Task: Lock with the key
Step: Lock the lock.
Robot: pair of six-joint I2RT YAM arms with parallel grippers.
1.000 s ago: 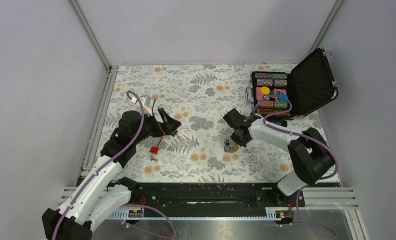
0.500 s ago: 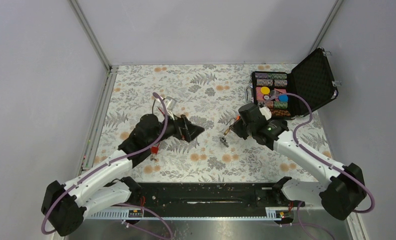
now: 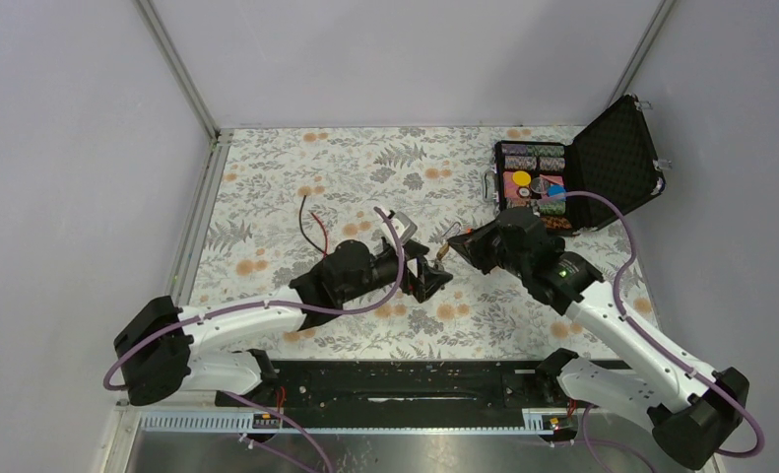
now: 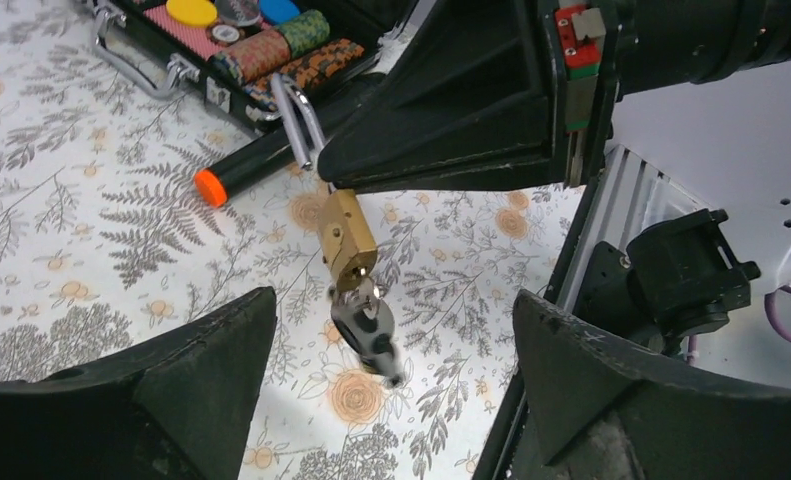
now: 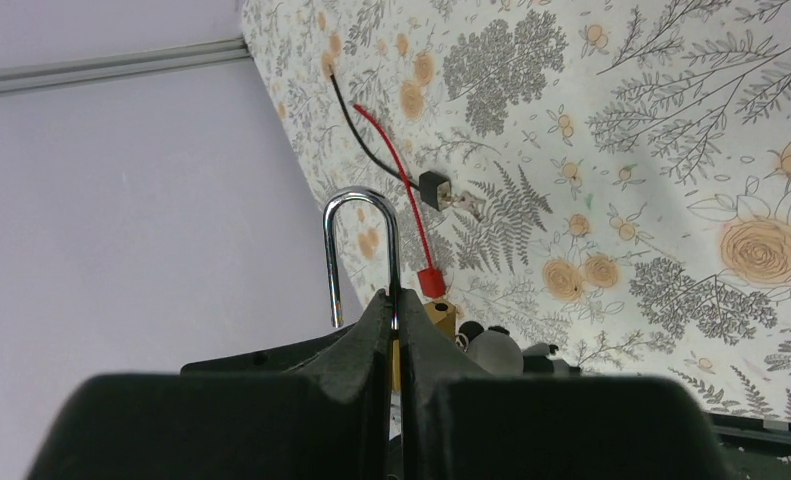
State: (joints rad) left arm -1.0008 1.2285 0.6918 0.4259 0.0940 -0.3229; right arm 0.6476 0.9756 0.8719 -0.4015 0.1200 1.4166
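Observation:
My right gripper (image 5: 393, 300) is shut on the silver shackle (image 5: 361, 250) of a brass padlock (image 4: 346, 235) and holds it in the air over the middle of the table. The shackle is open. The key (image 4: 369, 325), a small silvery-grey bunch with dark heads, hangs from the bottom of the padlock. My left gripper (image 4: 393, 300) is open, and the key hangs between its two fingers without touching them. In the top view the left gripper (image 3: 436, 279) sits just under and left of the right gripper (image 3: 451, 244).
An open black case of poker chips (image 3: 533, 182) stands at the back right. A black marker with an orange cap (image 4: 261, 160) lies near it. A black wire loop with a black block (image 5: 433, 188) and a red wire with a red block (image 5: 431, 282) lie left of centre.
My right gripper has lifted the padlock and key off the table. My left arm has swung right, away from the red wire, and brought its open gripper under the hanging key.

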